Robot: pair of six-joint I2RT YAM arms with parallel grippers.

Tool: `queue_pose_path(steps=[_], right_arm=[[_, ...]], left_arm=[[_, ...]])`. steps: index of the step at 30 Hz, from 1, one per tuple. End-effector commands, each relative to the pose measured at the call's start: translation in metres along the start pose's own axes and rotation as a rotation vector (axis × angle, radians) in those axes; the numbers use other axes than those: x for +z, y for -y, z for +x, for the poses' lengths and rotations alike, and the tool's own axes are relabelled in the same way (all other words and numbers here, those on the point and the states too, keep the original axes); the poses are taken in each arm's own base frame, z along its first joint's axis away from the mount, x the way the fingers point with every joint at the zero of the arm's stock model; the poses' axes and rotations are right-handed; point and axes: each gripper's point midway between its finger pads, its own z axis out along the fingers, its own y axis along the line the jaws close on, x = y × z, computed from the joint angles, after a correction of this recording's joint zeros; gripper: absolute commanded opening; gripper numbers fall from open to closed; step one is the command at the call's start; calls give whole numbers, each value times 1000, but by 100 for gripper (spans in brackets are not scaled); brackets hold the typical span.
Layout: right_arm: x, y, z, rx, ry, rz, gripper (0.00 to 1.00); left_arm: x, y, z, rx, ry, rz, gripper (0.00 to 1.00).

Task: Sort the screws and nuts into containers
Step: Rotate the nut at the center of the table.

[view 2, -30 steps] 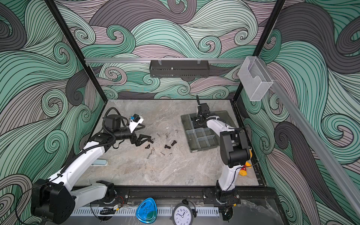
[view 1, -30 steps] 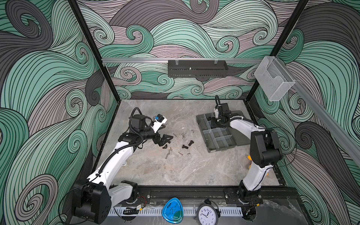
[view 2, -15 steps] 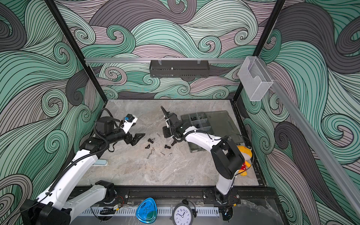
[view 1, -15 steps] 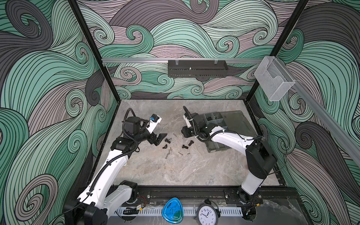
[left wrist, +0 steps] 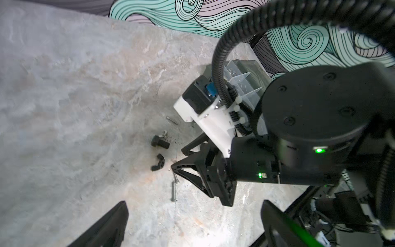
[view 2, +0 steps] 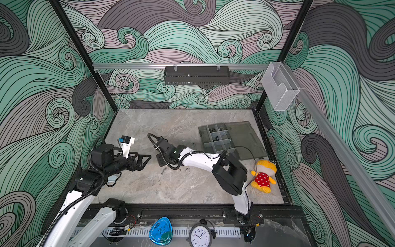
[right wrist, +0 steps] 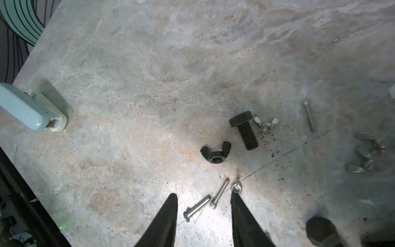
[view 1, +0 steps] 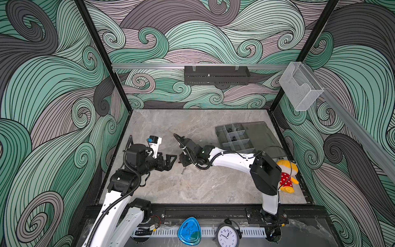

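Pick-up step: right gripper [right wrist: 204, 195], half-open and empty, straddles two silver screws [right wrist: 197, 208]; next, probably, lower and pinch just one; left gripper [left wrist: 194, 203] gapes, empty.

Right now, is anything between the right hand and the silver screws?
Nothing visible. The right hand is open, with two silver screws lying below, between its jaws; a small silver nut sits beside one jaw.

Lab test cell — patterned walls [view 1: 192, 42], marble tabletop [view 1: 192, 188].
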Motion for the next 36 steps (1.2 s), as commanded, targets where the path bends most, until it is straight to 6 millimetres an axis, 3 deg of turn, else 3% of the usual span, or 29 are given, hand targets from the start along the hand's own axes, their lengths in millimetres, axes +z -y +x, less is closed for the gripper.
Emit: queue_pose_path(steps=[1,5,14,21,32,36], right_arm=[[15,12,17,57,-66,59,44],[30,11,19,108,-93,104,45],[51,21,13,185,-106,233,45],[53,36,20,202,-123,331,42],[63,34,14,211,-122,339,40],[58,33,2,188,-92,343,41]], left_arm=[[-12,6,11,-151,-16,14,99],[-31,4,10,-134,52,-25,99],[-46,13,8,-86,172,28,99],[-50,21,7,-67,198,74,99],[-54,26,7,-48,218,99,99],[-53,26,6,-48,216,101,99]])
